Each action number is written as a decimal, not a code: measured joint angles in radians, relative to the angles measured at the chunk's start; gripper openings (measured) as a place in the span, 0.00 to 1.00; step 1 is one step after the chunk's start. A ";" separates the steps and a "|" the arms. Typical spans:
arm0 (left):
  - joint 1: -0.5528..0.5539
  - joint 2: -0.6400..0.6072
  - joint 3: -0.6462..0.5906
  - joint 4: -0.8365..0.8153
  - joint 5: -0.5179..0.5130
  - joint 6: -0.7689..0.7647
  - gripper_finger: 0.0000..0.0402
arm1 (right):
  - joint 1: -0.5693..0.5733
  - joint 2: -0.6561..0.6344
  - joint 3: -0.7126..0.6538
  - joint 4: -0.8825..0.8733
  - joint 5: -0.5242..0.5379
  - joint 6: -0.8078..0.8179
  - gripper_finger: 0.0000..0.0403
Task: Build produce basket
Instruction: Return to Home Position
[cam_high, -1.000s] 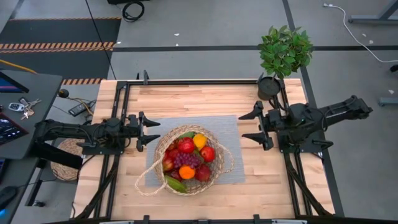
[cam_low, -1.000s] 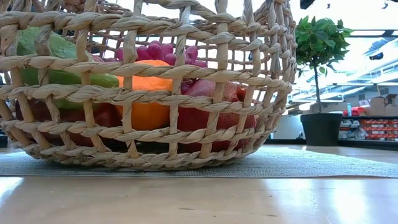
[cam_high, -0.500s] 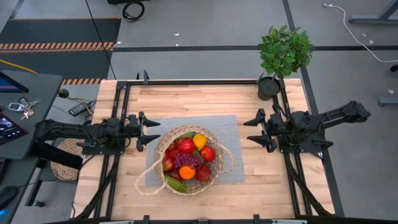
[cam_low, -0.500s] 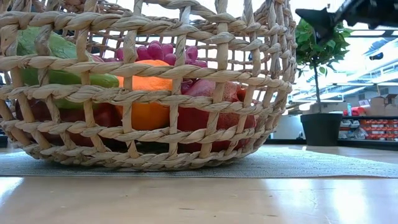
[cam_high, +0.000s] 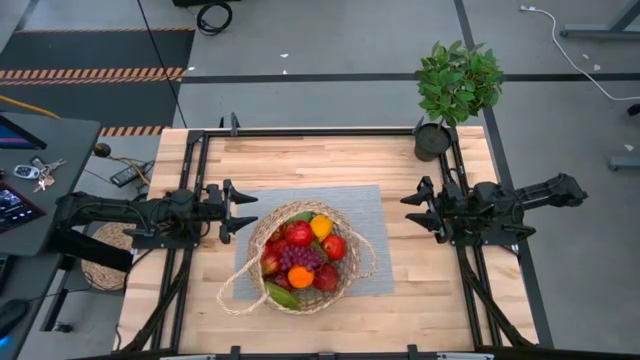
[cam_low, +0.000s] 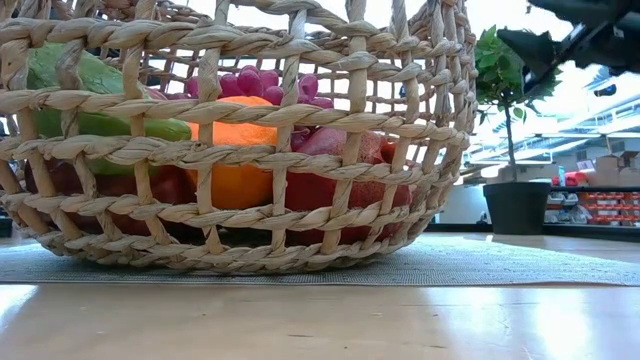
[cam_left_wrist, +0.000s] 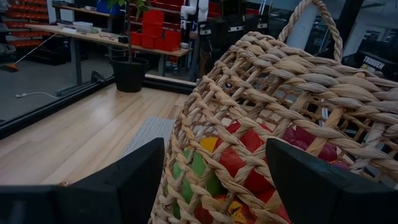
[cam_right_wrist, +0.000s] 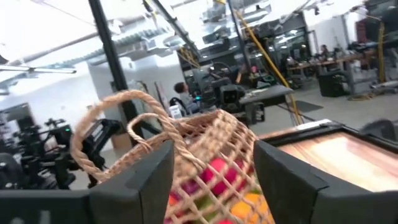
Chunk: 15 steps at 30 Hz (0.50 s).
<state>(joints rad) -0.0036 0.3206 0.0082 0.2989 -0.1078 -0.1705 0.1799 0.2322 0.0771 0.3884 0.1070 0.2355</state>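
Sitting lower centre in the high view, the basket (cam_high: 338, 290) holds the produce (cam_high: 300, 252) heaped inside. No fruit lies loose on the table (cam_high: 300, 160), so I judge the filling done and only parking left. Mid-frame, my left gripper (cam_high: 248, 211) waits spread beside the rim. My right gripper (cam_high: 410, 211), apart and empty, points inward, well right.

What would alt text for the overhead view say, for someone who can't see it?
A round wicker basket filled with colourful produce sits on a grey mat at the middle of a wooden table. The open left gripper is close beside it on the left; the open right gripper is farther off on the right.
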 joint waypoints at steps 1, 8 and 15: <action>0.000 0.000 0.000 0.000 0.000 0.000 0.71 | 0.000 -0.016 -0.014 -0.002 0.011 0.007 0.56; 0.000 0.000 0.000 0.000 0.000 0.000 0.71 | 0.000 -0.077 -0.070 -0.047 0.062 0.076 0.49; 0.000 0.000 0.000 0.000 0.000 -0.001 0.71 | 0.000 -0.076 -0.070 -0.046 0.078 0.078 0.49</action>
<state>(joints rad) -0.0033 0.3205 0.0082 0.2993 -0.1078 -0.1711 0.1797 0.1562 0.0068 0.3425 0.1852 0.3138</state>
